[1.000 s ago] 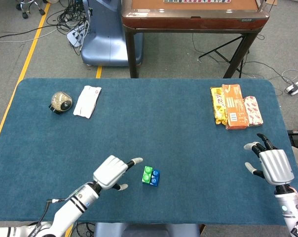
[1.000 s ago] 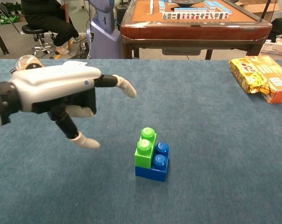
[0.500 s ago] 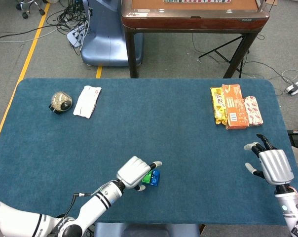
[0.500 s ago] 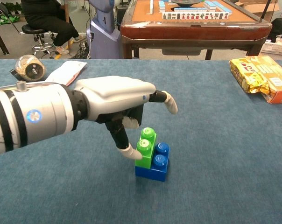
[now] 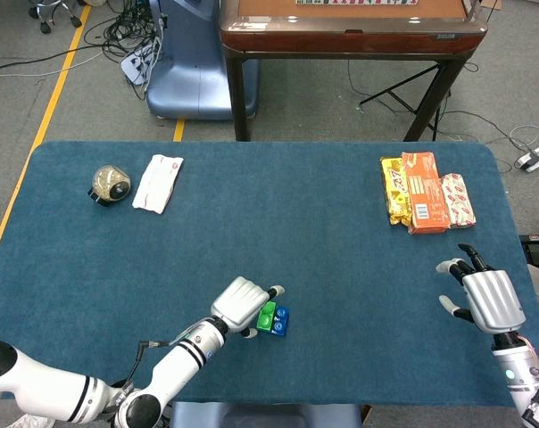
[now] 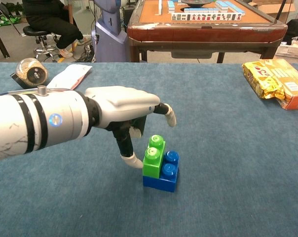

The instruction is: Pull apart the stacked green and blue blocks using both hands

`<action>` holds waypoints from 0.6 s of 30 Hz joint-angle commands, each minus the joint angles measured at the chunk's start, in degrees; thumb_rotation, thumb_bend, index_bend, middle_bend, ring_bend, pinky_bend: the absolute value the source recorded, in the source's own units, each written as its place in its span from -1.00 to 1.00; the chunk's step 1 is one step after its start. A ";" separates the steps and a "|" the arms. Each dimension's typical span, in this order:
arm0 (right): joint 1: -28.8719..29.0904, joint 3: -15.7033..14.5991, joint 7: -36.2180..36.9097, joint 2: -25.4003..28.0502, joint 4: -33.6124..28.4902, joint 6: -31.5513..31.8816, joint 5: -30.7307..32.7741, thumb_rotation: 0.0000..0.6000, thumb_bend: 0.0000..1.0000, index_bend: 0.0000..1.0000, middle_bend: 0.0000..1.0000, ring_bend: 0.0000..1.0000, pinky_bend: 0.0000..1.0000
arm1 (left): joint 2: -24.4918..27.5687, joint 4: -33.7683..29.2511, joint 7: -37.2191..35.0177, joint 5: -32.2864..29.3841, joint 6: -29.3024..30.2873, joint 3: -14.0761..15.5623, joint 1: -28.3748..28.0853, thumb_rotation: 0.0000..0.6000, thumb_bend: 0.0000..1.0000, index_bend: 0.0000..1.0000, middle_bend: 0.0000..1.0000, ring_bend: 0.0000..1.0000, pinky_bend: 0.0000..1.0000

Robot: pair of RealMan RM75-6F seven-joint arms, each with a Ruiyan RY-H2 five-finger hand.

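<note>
The left hand hovered just beside the green block, fingers curled loosely apart, thumb tip close to or touching it, gripping nothing. The green block sat stacked on the blue block near the table's front edge. Well apart, the right hand waited, fingers spread.

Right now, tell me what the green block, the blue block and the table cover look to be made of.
Green block: likely hard molded plastic, glossy, with highlights on its round studs. Blue block: the same shiny plastic look, with crisp molded edges. Table cover: seems a matte teal fabric, felt or short-pile carpet, judging by its fuzzy, non-reflective grain. The left hand hovers beside the green block.
</note>
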 commanded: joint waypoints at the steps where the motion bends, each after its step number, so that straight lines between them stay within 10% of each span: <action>1: 0.05 -0.07 0.00 -0.10 0.09 -0.11 0.02 1.00 -0.67 -0.17 -0.13 -0.07 0.20 | -0.01 -0.14 0.97 -2.56 1.22 0.61 -1.77 1.00 -0.99 -0.51 1.00 1.00 1.00; 18: 0.48 -0.44 0.75 -1.11 1.22 -1.09 0.36 1.00 -0.67 -0.17 -0.13 -0.07 0.20 | -2.26 1.86 -2.16 -8.40 2.20 1.31 -6.43 1.00 -0.99 -0.53 1.00 1.00 1.00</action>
